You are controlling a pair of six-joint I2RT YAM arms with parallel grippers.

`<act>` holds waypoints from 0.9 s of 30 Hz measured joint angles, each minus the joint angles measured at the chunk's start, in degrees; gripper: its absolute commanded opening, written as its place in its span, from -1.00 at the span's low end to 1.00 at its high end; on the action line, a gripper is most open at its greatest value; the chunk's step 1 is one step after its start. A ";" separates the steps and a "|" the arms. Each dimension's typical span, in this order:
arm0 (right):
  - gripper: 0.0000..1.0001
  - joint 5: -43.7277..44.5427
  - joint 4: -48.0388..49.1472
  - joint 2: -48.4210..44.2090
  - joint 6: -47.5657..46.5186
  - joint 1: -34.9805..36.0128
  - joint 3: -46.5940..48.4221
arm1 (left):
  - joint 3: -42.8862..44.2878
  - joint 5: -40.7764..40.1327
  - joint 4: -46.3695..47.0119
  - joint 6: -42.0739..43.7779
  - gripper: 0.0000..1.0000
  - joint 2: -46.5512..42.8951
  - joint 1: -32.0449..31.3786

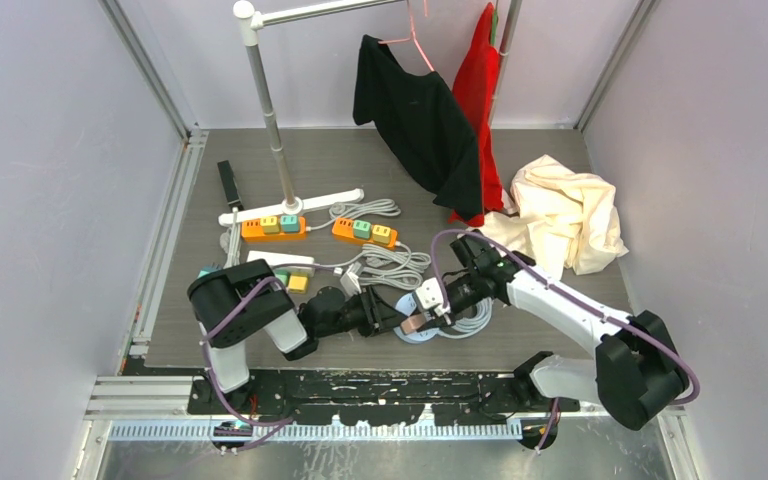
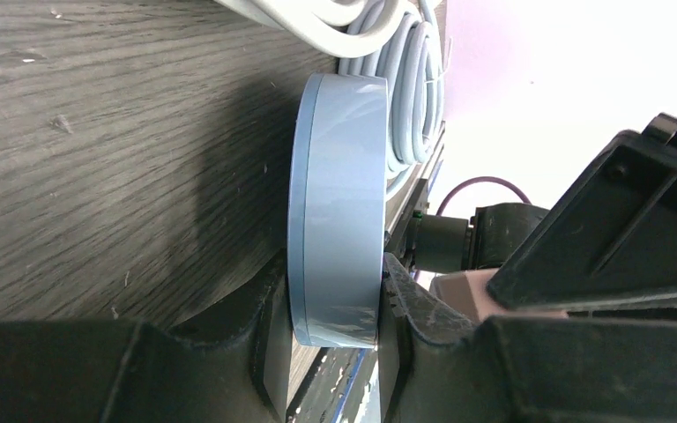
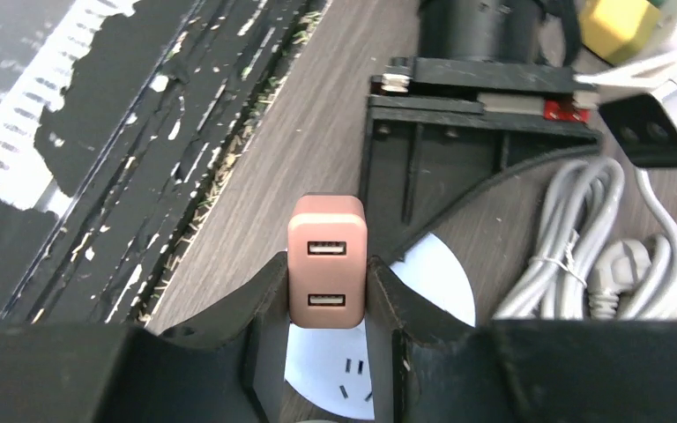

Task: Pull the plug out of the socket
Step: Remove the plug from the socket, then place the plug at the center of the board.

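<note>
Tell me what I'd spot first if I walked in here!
Right up front, the right arm's jaws pinch a pink USB plug, and the left arm's jaws clamp a round blue-grey socket by its edge. Behind them, a black shirt and a red garment hang on a rack.

USB plug (image 3: 327, 262) over round socket (image 2: 335, 211) face; coiled cable (image 2: 403, 97) just beside socket; power strips (image 1: 273, 228) behind, near clothes rack (image 1: 265, 100).

Orange power strips (image 1: 273, 228) and coiled cables (image 1: 395, 265) are laid mid-frame on the grey wood-grain table (image 1: 550, 180), with a round socket (image 1: 415, 336) at lower centre and a cream cloth (image 1: 565, 215) at right.
</note>
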 measured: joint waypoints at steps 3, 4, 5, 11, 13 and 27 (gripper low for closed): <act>-0.98 -0.22 2.45 0.09 5.77 -1.57 0.72 | -0.28 -0.35 -0.55 0.09 -1.00 -0.66 0.00; -0.98 -0.48 2.51 0.04 6.80 -3.08 1.31 | -0.39 -0.46 -0.92 0.24 -1.00 -1.03 0.00; -0.98 -0.83 2.21 -0.09 7.56 -5.20 2.05 | -0.55 -0.57 -1.38 0.48 -1.00 -1.53 0.00; -0.98 -2.23 -1.38 -2.82 10.95 -18.47 6.23 | -1.09 -1.27 -4.42 3.85 -1.00 -5.05 0.00; -0.98 -2.08 -1.09 -3.21 14.14 -21.09 6.73 | -1.09 -1.31 -5.81 5.75 -1.00 -6.67 0.00; -0.85 10.29 1.92 6.69 37.66 -36.74 13.77 | -1.14 -5.09 -24.92 24.55 -1.00 -28.55 -3.08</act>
